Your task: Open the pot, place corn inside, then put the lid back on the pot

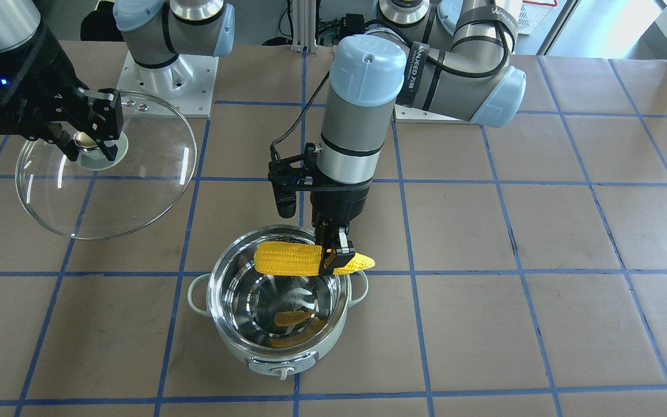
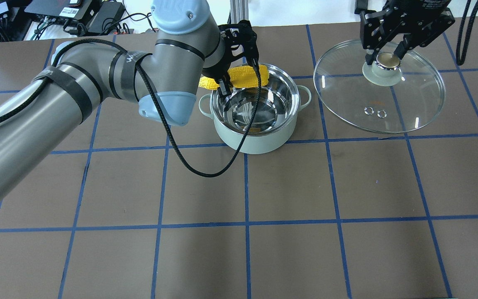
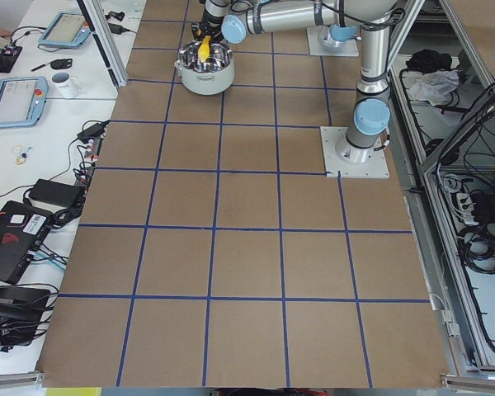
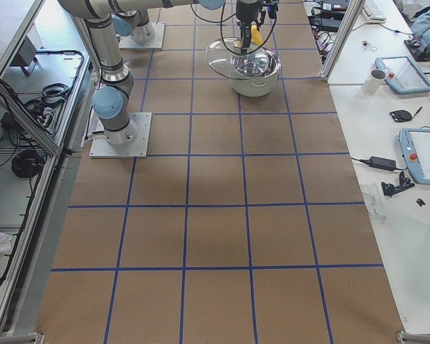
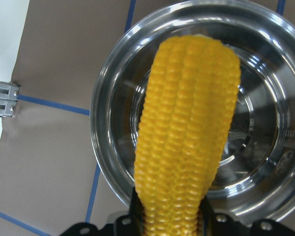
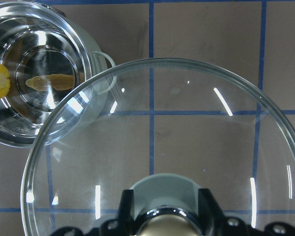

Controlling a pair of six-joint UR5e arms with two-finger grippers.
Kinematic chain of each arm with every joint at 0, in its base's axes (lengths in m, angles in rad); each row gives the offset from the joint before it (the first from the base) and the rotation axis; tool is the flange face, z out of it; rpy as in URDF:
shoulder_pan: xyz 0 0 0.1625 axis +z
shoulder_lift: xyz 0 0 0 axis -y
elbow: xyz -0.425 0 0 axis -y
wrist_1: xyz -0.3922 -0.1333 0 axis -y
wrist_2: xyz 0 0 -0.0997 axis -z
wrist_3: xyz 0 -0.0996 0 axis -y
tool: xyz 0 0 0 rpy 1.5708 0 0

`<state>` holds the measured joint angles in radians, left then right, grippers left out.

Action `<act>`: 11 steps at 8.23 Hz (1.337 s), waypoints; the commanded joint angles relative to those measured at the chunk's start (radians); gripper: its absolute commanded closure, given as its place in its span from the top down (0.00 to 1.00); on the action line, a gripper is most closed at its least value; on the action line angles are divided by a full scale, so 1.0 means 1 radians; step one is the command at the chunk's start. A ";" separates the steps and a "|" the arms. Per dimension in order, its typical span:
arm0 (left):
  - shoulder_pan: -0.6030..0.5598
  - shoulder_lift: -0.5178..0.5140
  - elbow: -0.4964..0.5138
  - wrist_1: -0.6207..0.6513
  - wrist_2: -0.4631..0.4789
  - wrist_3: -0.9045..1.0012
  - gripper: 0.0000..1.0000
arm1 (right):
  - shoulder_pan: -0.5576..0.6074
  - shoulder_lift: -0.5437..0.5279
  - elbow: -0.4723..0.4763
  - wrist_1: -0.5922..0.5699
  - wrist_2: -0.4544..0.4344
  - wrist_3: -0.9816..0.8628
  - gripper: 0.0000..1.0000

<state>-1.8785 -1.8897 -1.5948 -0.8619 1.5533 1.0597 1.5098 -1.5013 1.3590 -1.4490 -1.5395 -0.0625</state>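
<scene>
The left gripper [image 1: 333, 262] is clamped on the corn [image 1: 287, 258] near its tip, level above the open pot [image 1: 287, 346] toward the desk's operator-side edge. The tip overhangs the rim, so centre it and lower before releasing. The right gripper [image 1: 93, 142] pinches the lid [image 1: 136, 191] by its knob, beside the pot.

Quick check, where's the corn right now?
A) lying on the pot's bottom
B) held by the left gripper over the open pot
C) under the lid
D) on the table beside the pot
B: the left gripper clamps the corn, horizontal, above the pot rim.
</scene>
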 commanded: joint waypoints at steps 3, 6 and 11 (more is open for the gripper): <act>-0.056 -0.103 0.003 0.064 -0.002 -0.064 0.00 | 0.000 -0.010 0.008 0.004 0.004 -0.003 0.27; -0.056 -0.150 0.003 0.064 -0.001 -0.108 0.00 | 0.000 -0.010 0.008 0.004 0.004 -0.003 0.27; -0.064 -0.111 0.009 0.029 0.002 -0.129 1.00 | 0.001 -0.011 0.008 0.004 0.004 0.000 0.27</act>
<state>-1.9388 -2.0246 -1.5911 -0.8142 1.5536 0.9342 1.5102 -1.5118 1.3668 -1.4450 -1.5355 -0.0652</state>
